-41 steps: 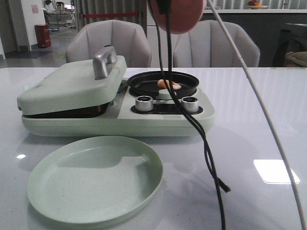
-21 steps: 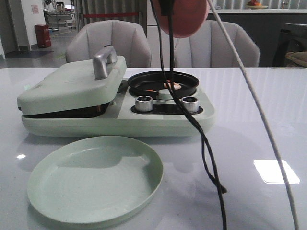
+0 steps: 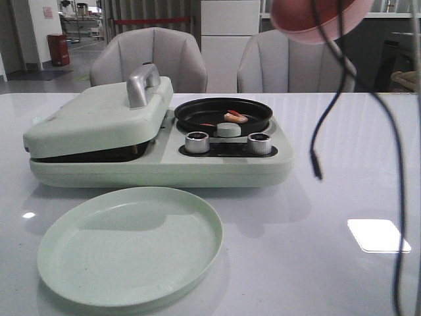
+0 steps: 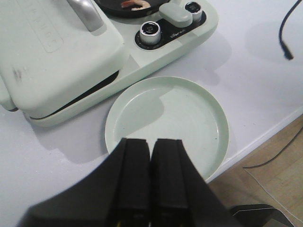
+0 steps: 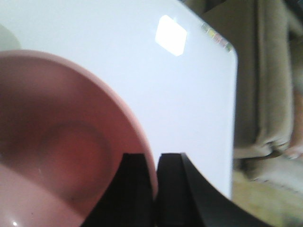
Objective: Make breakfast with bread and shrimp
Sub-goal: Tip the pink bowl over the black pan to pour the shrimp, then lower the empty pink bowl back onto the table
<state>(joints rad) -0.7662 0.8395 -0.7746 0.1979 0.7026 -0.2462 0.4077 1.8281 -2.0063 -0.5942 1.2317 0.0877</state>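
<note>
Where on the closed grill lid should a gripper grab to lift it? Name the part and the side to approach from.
Grip the silver handle on top of the pale green lid. It stands up as a raised bar near the lid's edge beside the black pan, so a gripper can probably come down from above and close across it. The lid's broad, smooth top offers nothing else to pinch.

2 grey chairs (image 3: 148, 59) stand behind the glossy white table (image 3: 342, 197).

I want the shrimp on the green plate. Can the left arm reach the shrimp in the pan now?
Probably yes. The shrimp lie uncovered in the open pan, nothing above them. The left end effector holds nothing but is shut over the plate, so it must open first.
</note>
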